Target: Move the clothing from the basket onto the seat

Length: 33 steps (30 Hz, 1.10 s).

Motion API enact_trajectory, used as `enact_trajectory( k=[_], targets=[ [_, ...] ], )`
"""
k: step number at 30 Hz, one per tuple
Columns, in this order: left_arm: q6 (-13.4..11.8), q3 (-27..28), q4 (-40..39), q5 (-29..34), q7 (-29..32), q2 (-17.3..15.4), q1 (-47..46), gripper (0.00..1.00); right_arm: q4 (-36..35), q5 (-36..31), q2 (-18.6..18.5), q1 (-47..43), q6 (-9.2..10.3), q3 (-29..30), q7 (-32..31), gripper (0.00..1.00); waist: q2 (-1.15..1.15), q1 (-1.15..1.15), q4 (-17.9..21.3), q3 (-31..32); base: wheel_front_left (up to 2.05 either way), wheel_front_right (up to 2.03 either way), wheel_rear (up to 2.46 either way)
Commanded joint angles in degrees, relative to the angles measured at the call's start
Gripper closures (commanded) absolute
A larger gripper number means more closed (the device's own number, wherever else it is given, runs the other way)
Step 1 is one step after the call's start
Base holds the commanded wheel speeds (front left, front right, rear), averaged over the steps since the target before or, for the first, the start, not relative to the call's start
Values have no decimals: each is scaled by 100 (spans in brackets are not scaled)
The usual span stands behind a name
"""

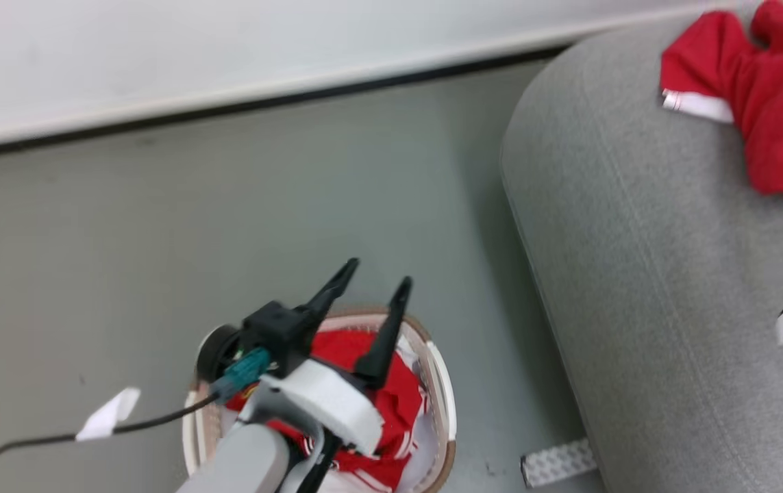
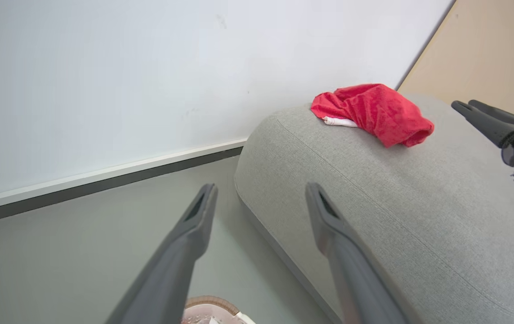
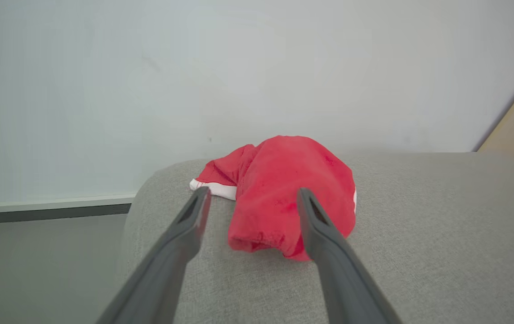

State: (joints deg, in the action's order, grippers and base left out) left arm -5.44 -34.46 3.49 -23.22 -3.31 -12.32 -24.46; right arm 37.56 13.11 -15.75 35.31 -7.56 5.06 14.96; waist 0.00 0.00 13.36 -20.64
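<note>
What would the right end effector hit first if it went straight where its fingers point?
Probably the crumpled bright red garment lying on the grey fabric seat, just beyond the open right end effector; depth is uncertain.

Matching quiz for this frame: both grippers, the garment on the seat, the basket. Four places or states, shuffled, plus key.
Things:
1. left gripper
2. right gripper
3. crumpled red garment with white trim
4. oval white plastic basket with brown rim

Places or states:
A. lying on the grey fabric seat
B. open, above the basket
C. on the grey floor, red clothing inside
D. open, over the seat, close to the garment

Pairs: 1-B, 2-D, 3-A, 4-C
</note>
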Motion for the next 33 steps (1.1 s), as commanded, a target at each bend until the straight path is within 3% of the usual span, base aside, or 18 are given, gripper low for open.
enact_trajectory(
  k=[1, 8, 15, 23, 33],
  targets=[
    [-81, 103, 61, -136, -144, -66, 221, 0, -348, 62, 63, -362, 15, -137, 14, 0, 0, 0, -104, 495, 0, 0, 0],
    [-359, 362, 260, -208, -586, -136, 710, 0, -1314, -100, 280, -1285, 15, -401, -26, 0, 0, 0, -333, 1133, 0, 0, 0],
    [-503, 691, 538, -432, -1052, -190, 1362, 0, -1994, -430, 856, -2307, 15, -454, -8, 0, 0, 0, -689, 1611, 0, 0, 0],
    [-424, 1083, 736, -285, -1182, -119, 1902, 0, -2282, -747, 1231, -3192, 15, -415, 20, 0, 0, 0, -961, 1991, 0, 0, 0],
    [-169, 1670, 606, 180, -1187, 205, 2396, 0, -2245, -512, 1291, -3604, 15, -493, 15, 0, 0, 0, -834, 2185, 0, 0, 0]
  ],
)
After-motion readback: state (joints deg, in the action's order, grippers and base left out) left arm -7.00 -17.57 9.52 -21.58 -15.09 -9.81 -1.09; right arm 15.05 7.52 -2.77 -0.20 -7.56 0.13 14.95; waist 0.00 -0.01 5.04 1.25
